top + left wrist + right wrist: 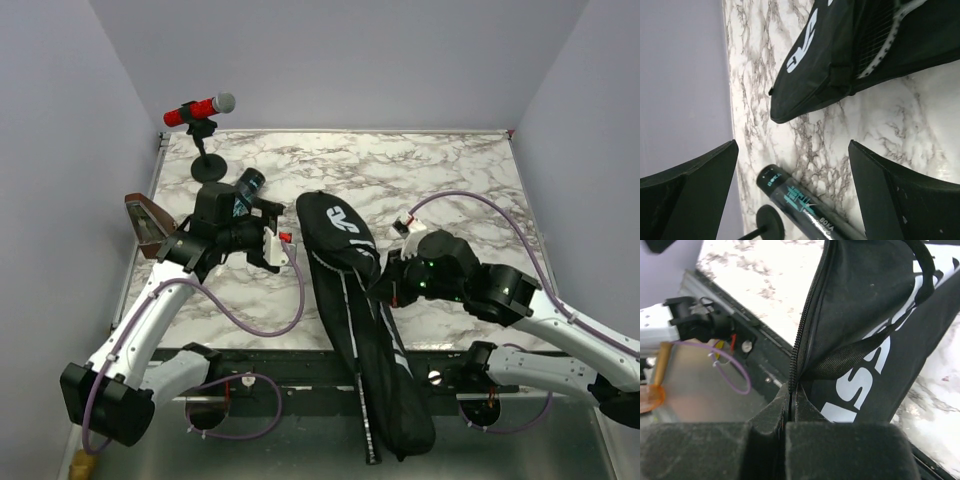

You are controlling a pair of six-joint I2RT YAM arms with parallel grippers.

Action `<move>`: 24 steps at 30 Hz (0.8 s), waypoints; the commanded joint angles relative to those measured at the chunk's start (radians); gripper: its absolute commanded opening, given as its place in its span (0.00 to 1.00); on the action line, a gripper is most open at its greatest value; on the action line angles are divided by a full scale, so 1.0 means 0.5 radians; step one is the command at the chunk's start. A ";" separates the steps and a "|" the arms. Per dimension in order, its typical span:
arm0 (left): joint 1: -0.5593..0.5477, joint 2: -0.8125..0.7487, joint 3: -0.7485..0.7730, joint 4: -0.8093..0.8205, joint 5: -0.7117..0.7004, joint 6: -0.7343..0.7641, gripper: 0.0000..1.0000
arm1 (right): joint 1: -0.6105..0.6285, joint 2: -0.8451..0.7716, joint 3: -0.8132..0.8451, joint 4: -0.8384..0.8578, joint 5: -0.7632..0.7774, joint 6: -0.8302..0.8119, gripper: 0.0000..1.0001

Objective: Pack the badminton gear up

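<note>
Black fabric of the bag (385, 370) overhangs your near table (450, 170) edge, with a racket (370, 450) handle poking out at its end. Your right gripper (791, 399) is pinched tight on the bag's zipper edge, its forearm bent in low from the right. Bare marble lies open to the right of the bag. Your left gripper (792, 150) hovers spread wide, holding nothing, and its arm reaches in along the left edge. Just past it lies the tube (800, 200), beside the microphone stand (769, 224).
</note>
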 commanded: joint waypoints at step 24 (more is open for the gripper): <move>-0.092 0.379 -0.081 -0.580 0.245 1.293 0.99 | -0.003 -0.180 0.162 0.374 -0.765 0.051 0.01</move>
